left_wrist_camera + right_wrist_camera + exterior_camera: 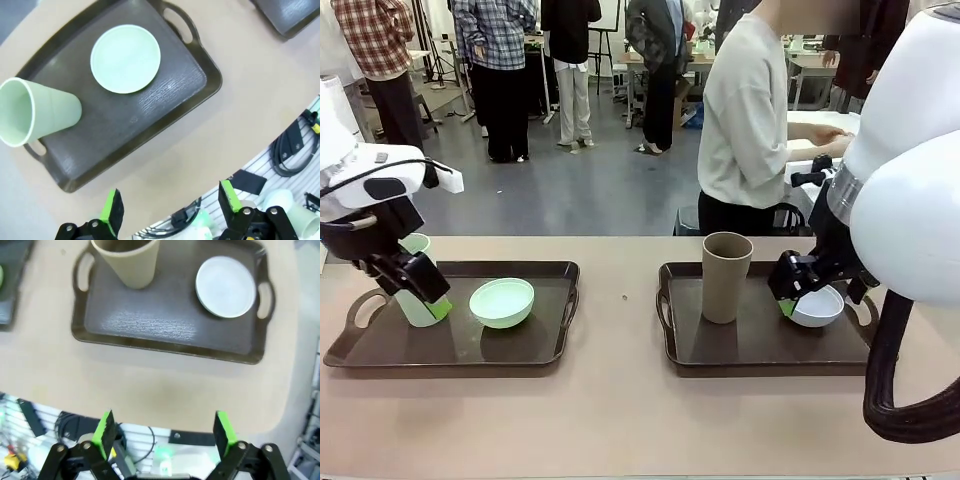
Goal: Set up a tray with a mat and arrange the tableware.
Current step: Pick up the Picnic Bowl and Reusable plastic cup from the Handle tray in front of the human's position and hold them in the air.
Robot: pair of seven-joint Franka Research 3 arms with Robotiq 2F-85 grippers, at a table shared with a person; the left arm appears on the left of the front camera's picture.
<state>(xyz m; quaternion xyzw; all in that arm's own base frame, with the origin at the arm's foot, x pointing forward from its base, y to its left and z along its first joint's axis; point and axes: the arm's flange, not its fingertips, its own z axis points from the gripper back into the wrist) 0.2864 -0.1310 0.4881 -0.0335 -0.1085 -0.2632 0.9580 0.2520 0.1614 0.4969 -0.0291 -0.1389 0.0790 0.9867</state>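
1. Left wrist view: the left fingers [112,212] are spread wide with nothing between them, over bare table [200,145]. The left tray [212,82] holds the pale green cup [42,112] and the pale green bowl [125,59], near each other but apart. The cup's mouth is turned toward the picture's left, and its rim reaches the frame edge. The bowl's hollow faces the camera. A corner of the right tray [287,22] is cut off at the top right.
2. Right wrist view: the right fingers [106,432] are also spread and empty, over the table's near edge. The right tray holds the brown cup [127,262], cropped by the upper edge, and the white bowl [225,286], well apart from it near one handle.
3. Front view: both cups stand upright, long axis vertical and mouths up, and both bowls open upward. The left fingers cover the pale green cup's middle, and the right fingers cover part of the white bowl's rim. Contact cannot be judged from here. The right arm's black tube hides that tray's near right corner. A person [745,110] stands side-on beyond the table.
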